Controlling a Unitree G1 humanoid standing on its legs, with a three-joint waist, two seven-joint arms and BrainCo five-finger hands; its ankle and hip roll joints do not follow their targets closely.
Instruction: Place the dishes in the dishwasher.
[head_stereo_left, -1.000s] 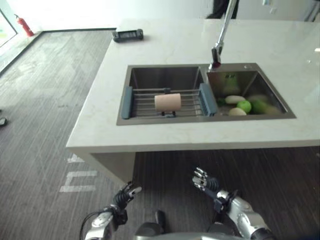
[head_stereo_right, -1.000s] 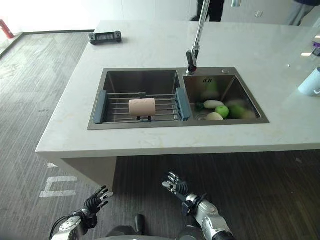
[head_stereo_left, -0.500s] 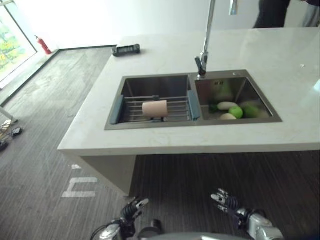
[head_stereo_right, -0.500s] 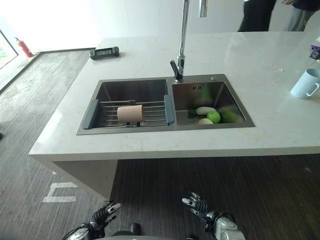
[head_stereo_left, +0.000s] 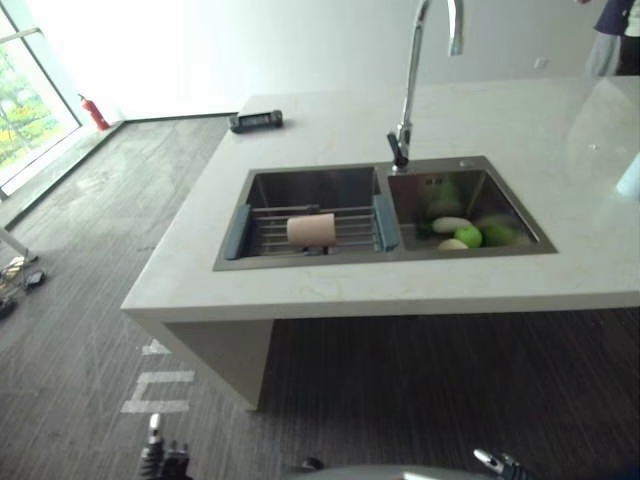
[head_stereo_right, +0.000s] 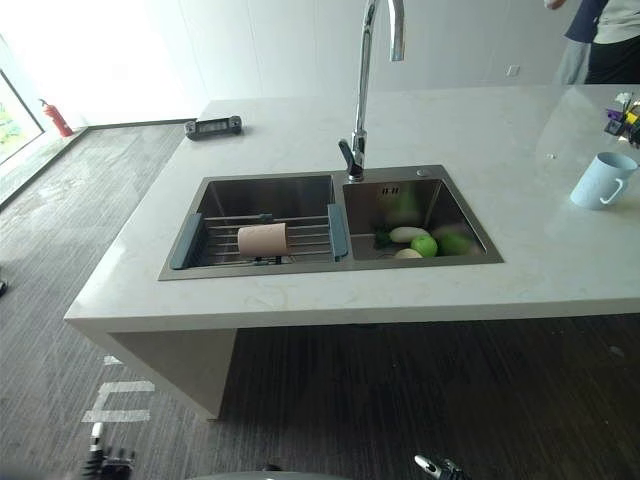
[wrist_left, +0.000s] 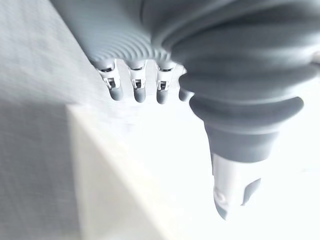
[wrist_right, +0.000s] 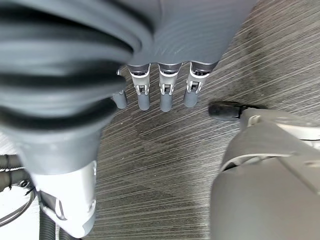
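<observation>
Left eye view: pale marble-patterned worktop (head_stereo_left: 330, 285) carrying a double stainless steel sink (head_stereo_left: 382, 213) set near its front edge. Left basin: wire draining rack with grey-blue end pieces (head_stereo_left: 310, 228) spanning the basin, one beige cylindrical cup (head_stereo_left: 311, 230) lying on its side on the rack's wires. Right basin: white oblong vegetable (head_stereo_left: 449, 225), round green fruit (head_stereo_left: 468, 236) just beside it, further green produce (head_stereo_left: 498, 234) toward the right wall. Tall chrome gooseneck tap (head_stereo_left: 412, 80) rising from the back edge between the basins. Small black flat device (head_stereo_left: 255, 121) near the back left corner of the worktop. Light blue mug (head_stereo_right: 598, 181) upright toward the right edge, well apart from the sink. Red fire extinguisher (head_stereo_left: 94, 112) on the dark striped floor (head_stereo_left: 90, 250) by the far wall.

Left hand (wrist_left: 136, 86): low, away from the worktop; fingers straight and spread, holding nothing.

Right hand (wrist_right: 161, 89): low over the floor; fingers straight and apart, thumb clear of them, holding nothing.
</observation>
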